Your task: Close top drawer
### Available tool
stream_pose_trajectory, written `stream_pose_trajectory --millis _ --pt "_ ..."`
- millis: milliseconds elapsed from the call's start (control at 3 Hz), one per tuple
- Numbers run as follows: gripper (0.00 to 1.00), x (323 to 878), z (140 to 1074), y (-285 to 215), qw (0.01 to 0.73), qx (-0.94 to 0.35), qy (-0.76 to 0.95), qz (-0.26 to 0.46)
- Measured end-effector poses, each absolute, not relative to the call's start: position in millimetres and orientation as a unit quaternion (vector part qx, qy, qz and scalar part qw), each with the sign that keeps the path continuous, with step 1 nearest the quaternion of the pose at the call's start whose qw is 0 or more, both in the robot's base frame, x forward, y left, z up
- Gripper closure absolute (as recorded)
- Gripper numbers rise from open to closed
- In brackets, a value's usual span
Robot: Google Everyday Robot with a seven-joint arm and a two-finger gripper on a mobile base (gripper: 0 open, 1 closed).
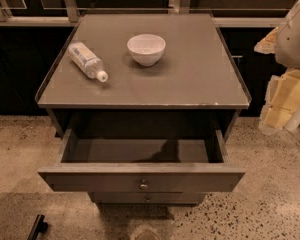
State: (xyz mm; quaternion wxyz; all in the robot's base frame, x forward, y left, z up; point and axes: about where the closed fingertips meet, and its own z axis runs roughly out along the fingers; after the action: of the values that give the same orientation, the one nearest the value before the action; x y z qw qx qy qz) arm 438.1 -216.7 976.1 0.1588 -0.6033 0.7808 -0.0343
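The top drawer [140, 176] stands pulled well out of the cabinet [200, 79], its knob [143, 185] facing open speckled floor [270, 204], left of and lower than the gripper [280, 111], which hangs at the right edge beyond the cabinet's corner, whether wide or narrow I cannot tell.

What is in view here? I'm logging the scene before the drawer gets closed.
cabinet: one, grey-brown, centre, on speckled floor
top drawer: one, grey-brown, pulled open, nothing seen inside
lower drawer: one, grey-brown, beneath it, mostly hidden
knobs: two, metal, one per drawer front
water bottle: one, clear, white cap, lying on cabinet top, left
bowl: one, white, upright, cabinet top, centre
dark object: one, black, bottom left edge, unidentifiable
arm: one, white, right edge
gripper: one, pale yellow, right edge below the arm, apart from the drawer
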Motion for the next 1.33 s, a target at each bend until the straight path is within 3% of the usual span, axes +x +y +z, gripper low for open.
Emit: stream_pose_trajectory --millis 667,1333 --pt "0.00 418.2 951.9 -214.9 0.194 -0.612 0.767 -0.016" --pt "0.00 372.2 765.6 -222.7 0.264 -0.547 0.779 0.153"
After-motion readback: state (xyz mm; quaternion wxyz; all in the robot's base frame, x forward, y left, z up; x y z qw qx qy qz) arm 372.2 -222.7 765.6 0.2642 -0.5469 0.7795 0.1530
